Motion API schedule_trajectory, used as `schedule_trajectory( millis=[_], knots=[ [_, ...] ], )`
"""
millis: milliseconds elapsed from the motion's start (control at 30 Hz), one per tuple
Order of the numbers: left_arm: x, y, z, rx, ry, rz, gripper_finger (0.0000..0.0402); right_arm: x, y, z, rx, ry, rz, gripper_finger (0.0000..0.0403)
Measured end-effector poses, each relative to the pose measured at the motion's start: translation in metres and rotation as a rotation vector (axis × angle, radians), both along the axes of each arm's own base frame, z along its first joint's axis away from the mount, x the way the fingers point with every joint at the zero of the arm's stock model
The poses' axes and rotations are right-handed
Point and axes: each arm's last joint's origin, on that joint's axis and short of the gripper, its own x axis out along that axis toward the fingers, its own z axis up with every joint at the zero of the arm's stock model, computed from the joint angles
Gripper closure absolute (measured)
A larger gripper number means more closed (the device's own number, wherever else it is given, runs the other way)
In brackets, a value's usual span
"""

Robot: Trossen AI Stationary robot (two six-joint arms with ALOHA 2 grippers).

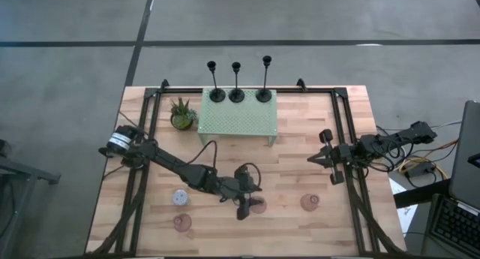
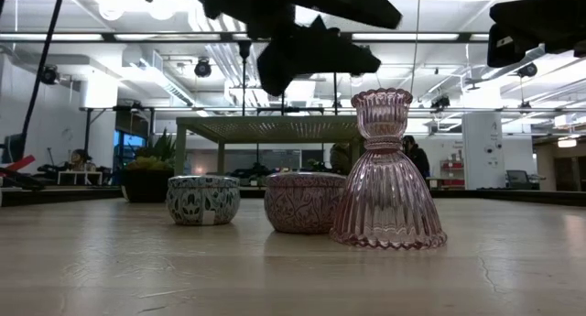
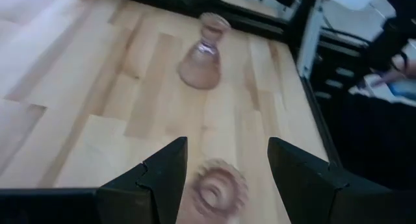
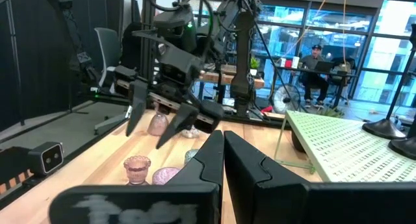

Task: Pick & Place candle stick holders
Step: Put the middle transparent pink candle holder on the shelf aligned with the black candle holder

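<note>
Three black candlesticks (image 1: pixel 236 92) stand on their round bases along the far side of the mint shelf (image 1: pixel 238 124). A pink ribbed glass holder (image 1: pixel 259 206) stands upright on the table; it also shows in the low view (image 2: pixel 389 174). My left gripper (image 3: pixel 227 165) is open just above it, a finger on either side of the holder (image 3: pixel 218 191), apart from it. A second pink glass holder (image 3: pixel 201 52) stands farther right (image 1: pixel 310 203). A blue-white cup (image 1: pixel 180 197) and a pink cup (image 1: pixel 182 223) sit at the near left. My right gripper (image 4: pixel 223 143) is shut and empty at the right (image 1: pixel 313 160).
A small potted plant (image 1: pixel 181 115) stands left of the shelf. Black frame rails (image 1: pixel 346 139) run along the table's sides and far edge. Bare wood lies between the shelf and the holders. A person sits at a desk in the room beyond (image 4: pixel 315 62).
</note>
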Motion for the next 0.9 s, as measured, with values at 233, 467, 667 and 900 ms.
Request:
schedule_trajectory(
  millis=[233, 467, 667, 900],
  knots=[
    [-0.010, -0.004, -0.001, -0.007, 0.097, -0.004, 0.0184, 0.000, 0.000, 0.000, 0.000, 0.001, 0.000, 0.0394],
    [-0.021, -0.011, -0.009, -0.020, 0.215, 0.029, 0.0184, 0.000, 0.000, 0.000, 0.001, 0.002, 0.000, 0.0394],
    [-0.018, -0.015, -0.014, -0.040, 0.199, 0.044, 0.0184, 0.000, 0.000, 0.000, 0.000, 0.002, 0.000, 0.0394],
    [-0.010, -0.019, -0.025, -0.060, 0.164, 0.045, 0.0184, 0.000, 0.000, 0.000, 0.001, 0.003, 0.000, 0.0394]
  ],
)
